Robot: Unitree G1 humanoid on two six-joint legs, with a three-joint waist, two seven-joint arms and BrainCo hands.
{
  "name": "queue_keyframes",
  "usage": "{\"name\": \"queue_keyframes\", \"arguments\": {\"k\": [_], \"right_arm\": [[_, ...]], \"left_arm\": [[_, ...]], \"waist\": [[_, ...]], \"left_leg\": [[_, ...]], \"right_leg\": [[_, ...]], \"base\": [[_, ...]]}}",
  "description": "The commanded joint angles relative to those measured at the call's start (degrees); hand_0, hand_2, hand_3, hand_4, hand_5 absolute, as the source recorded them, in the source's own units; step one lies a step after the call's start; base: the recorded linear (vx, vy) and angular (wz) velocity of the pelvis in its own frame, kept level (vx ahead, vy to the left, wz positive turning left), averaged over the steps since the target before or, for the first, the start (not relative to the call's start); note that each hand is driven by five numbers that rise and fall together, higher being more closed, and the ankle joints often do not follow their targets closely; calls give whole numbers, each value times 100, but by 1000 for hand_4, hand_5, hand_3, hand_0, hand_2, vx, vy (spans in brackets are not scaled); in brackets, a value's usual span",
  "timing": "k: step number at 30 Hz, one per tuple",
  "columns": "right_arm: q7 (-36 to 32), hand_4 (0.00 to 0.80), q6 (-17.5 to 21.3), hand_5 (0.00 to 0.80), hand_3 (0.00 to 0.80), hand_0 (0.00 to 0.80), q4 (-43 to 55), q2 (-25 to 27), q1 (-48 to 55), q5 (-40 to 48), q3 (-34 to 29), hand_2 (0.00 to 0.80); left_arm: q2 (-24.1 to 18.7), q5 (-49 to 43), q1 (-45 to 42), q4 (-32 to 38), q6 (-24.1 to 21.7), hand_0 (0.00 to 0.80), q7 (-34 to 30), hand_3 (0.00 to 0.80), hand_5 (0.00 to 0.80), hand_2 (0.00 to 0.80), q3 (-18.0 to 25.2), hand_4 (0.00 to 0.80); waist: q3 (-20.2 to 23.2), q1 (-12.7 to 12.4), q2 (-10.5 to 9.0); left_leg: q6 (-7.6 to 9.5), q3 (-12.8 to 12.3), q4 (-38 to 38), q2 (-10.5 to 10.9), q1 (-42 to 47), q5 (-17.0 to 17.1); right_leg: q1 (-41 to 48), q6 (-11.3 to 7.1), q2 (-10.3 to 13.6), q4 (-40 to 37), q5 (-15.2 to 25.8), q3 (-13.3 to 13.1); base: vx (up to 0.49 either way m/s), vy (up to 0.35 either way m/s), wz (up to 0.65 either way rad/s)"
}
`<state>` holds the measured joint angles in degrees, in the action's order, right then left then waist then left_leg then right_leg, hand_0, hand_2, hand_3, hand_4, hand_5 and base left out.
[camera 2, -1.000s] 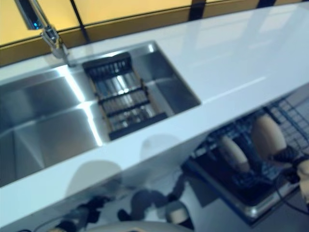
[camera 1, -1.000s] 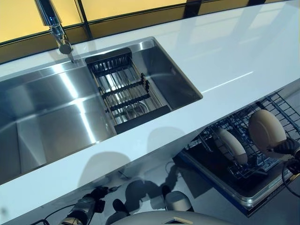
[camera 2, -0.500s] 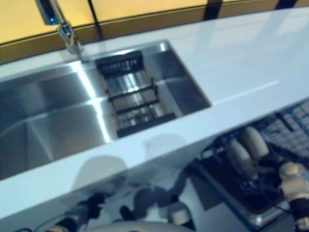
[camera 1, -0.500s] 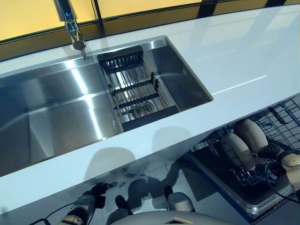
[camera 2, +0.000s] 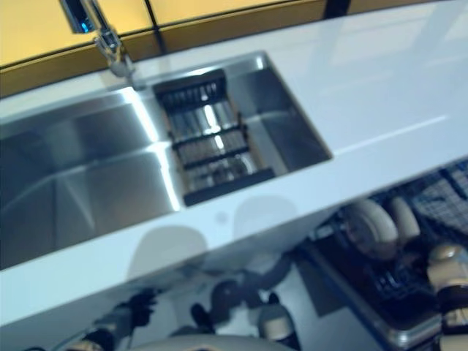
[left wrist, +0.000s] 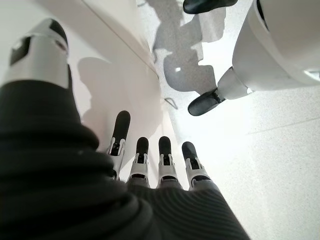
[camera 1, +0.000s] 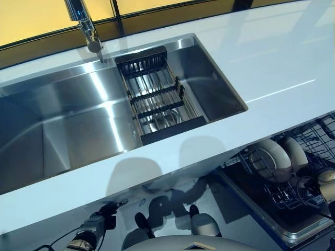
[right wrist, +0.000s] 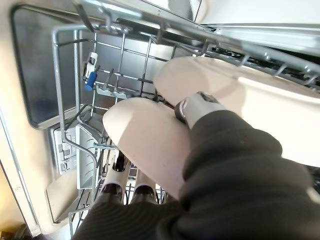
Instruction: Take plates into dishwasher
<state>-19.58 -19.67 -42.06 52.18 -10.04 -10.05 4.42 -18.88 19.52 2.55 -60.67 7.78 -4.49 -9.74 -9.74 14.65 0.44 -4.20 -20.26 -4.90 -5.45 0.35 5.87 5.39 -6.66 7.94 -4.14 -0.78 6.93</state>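
Plates stand on edge in the dishwasher rack (camera 1: 309, 204), low at the right below the front edge of the tabletop (camera 1: 272, 57): two cream plates side by side, a nearer plate (right wrist: 145, 145) and a farther plate (right wrist: 200, 80), both slotted upright between the wire tines. The right robot hand (right wrist: 197, 107) is at the nearer plate; in the right wrist view its thumb lies over the plate's upper rim between the two plates, while its fingers (right wrist: 116, 187) run down the plate's other face, so the plate is pinched between thumb and fingers. In the head views the same pair shows as pale discs (camera 1: 272, 159) leaning close together in the dark wire rack, with the right wrist at the frame's right edge just beside them. The left robot hand (left wrist: 160, 167) hangs low at the robot's left, beside the white cabinet front under the tabletop, its fingers straight and loosely spread, holding nothing, with pale floor (left wrist: 270, 165) past them. Farther back, the white tabletop carries a wide steel sink (camera 1: 63, 120). Inside the sink's right part sits a black-framed drain basket (camera 1: 157, 99) of steel rods, with no dishes visible in it; a round drain shows through its bars. A chrome faucet (camera 1: 86, 26) stands behind the sink, and a yellow panel (camera 1: 31, 18) with dark frames runs along the back.
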Motion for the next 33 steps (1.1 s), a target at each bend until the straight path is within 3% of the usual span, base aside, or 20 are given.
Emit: {"name": "queue_keyframes", "arguments": {"k": [1,16,17,18,26,33], "right_arm": [[-266,800,-60,800,800,800,-452,-97,-487,-129,249,800],[-728,800,-105,800,800,800,-1081,-24,-386,-373,189,800],[-752,436,-116,436,436,436,-1117,-21,-376,-405,194,436],[-758,0,-139,0,0,0,-1160,-15,-350,-339,185,0],[-500,0,-165,0,0,0,-1109,102,-201,-205,-50,0],[-382,0,-249,0,0,0,-781,304,52,66,-426,0]], "left_arm": [[-270,139,360,193,-109,0,24,0,0,0,210,0],[-319,33,466,187,-79,0,-29,0,0,0,169,0],[-321,26,472,187,-74,0,-33,0,0,0,164,0],[-323,21,475,188,-74,0,-40,0,0,0,159,0],[-285,79,477,114,-121,0,56,0,0,0,170,0],[-157,1057,396,-62,92,0,381,0,0,0,505,0]], "waist": [[76,-350,-80],[55,-387,-147],[55,-388,-155],[60,-388,-163],[129,-326,-258],[254,-257,-430]], "left_leg": [[238,-33,568,-7,533,-1188],[236,50,540,-15,559,-1178],[233,48,536,-19,563,-1173],[228,43,529,-25,573,-1172],[226,4,443,-43,663,-1158],[246,-45,430,-70,722,-1189]], "right_leg": [[-1158,-330,71,534,578,-43],[-1154,-338,66,548,594,-70],[-1148,-335,57,542,595,-73],[-1136,-336,53,531,596,-70],[-1072,-334,-44,447,619,-136],[-1026,-353,-114,385,661,-196]], "base": [[-3,4,10],[0,-2,2],[0,0,0],[0,0,0],[0,0,0],[0,0,0]]}}
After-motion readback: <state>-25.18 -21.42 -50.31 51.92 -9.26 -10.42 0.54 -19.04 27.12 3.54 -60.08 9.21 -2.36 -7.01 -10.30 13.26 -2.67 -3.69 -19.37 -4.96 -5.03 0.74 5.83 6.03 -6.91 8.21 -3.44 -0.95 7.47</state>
